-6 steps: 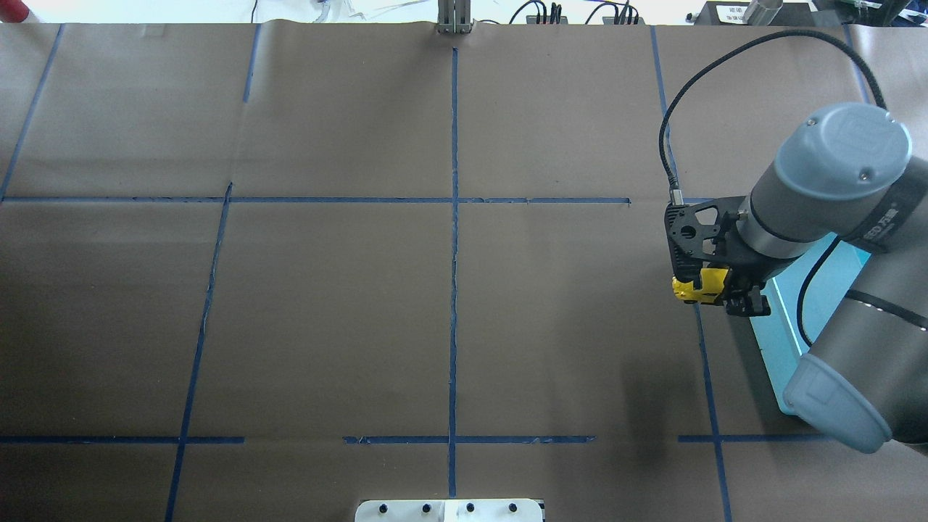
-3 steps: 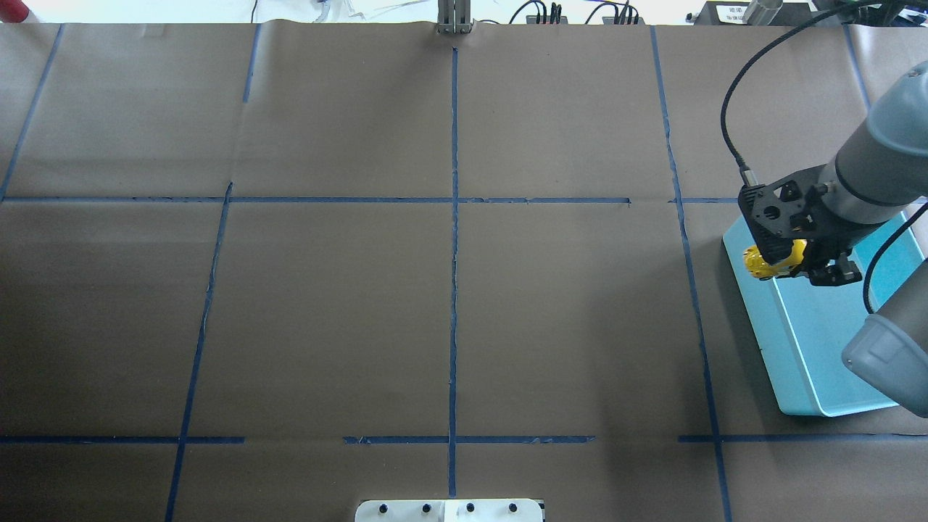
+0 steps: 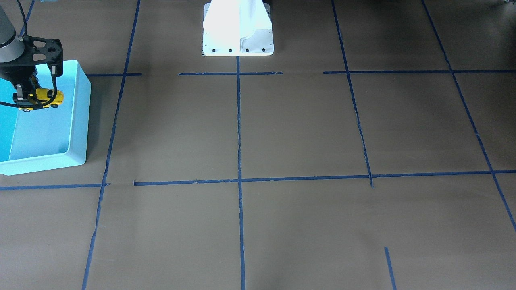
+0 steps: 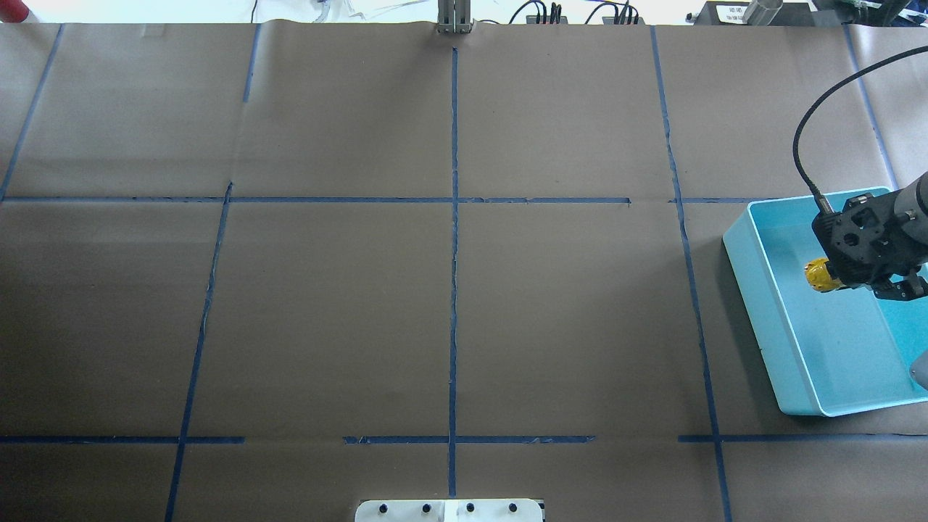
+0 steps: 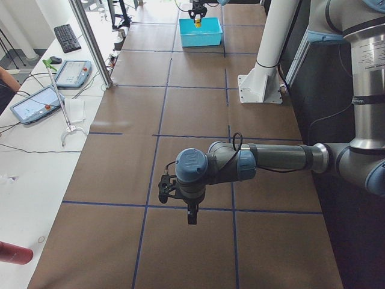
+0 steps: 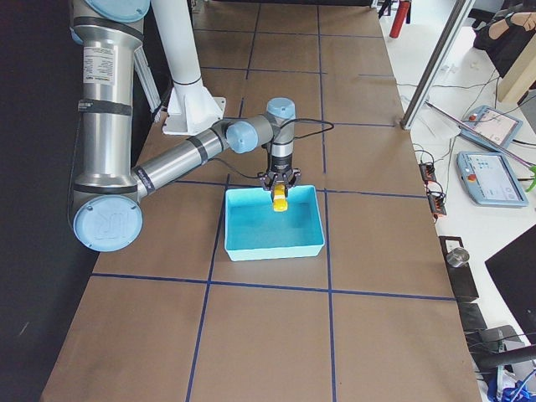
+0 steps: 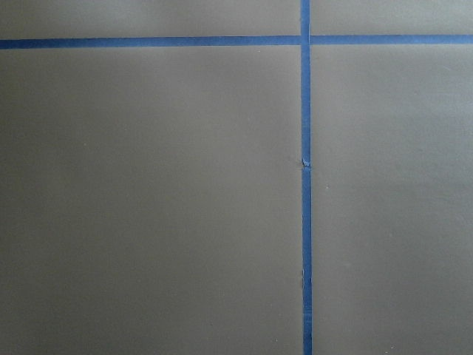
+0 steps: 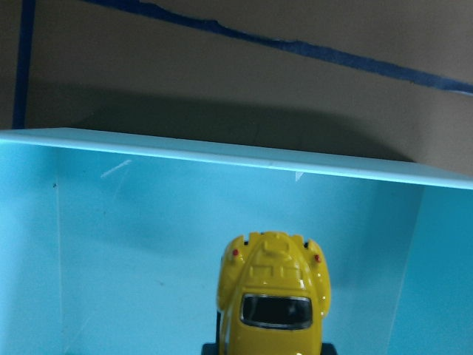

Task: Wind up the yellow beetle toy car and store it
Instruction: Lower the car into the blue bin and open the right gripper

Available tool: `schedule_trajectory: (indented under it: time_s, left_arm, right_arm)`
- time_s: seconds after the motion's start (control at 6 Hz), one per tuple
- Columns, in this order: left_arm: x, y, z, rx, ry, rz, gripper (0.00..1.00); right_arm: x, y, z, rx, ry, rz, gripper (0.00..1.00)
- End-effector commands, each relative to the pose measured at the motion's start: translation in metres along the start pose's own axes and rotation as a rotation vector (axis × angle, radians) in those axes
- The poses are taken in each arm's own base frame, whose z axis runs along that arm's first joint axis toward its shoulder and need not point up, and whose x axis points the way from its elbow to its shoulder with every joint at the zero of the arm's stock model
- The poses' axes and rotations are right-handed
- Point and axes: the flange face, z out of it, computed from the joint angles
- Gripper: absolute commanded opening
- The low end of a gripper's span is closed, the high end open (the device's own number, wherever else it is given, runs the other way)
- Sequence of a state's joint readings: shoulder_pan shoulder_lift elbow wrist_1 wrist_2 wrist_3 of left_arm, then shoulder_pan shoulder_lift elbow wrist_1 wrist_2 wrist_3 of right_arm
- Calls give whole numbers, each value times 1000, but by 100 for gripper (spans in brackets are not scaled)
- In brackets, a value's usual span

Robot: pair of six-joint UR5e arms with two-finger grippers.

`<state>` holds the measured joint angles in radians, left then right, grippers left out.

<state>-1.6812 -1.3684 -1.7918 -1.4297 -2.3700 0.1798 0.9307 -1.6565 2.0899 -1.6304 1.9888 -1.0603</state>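
Writing: a sticker [image 6: 100,57] on the right arm's upright link, too small to read.
Left claw: the left claw [image 5: 190,215] hangs over bare brown paper, well apart from the bin; how far it is open cannot be told.
Surface: brown-papered surface [image 4: 326,312], gridded with blue tape [image 4: 454,290].
Bin: light blue bin [image 4: 757,312] at the right edge.
Car: yellow beetle toy car [image 8: 273,296] over the bin's far half, inside its walls; contact with the floor cannot be told.
Right claw: the right claw [image 3: 32,98] is closed around the car, pointing down.
Change: a second ago claw and car hung over the paper just left of the bin, then over its left rim; now inside.
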Motion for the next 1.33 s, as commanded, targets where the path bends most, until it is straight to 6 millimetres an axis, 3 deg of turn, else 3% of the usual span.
schedule_trajectory:
  time_s: [0.0,0.5,1.0,1.17]
  left_arm:
    - [0,0,0,0,0,0,100]
    - [-1,0,1,-1,0,0,100]
    - [-1,0,1,-1,0,0,100]
    - [0,0,0,0,0,1,100]
  right_arm:
    - [2,9,23,-2,-12,70,0]
    - [4,18,59,25,-22,130,0]
    - [-6,-4,90,24,-63,72,1]
    - [-6,0,106,30,-60,62,2]
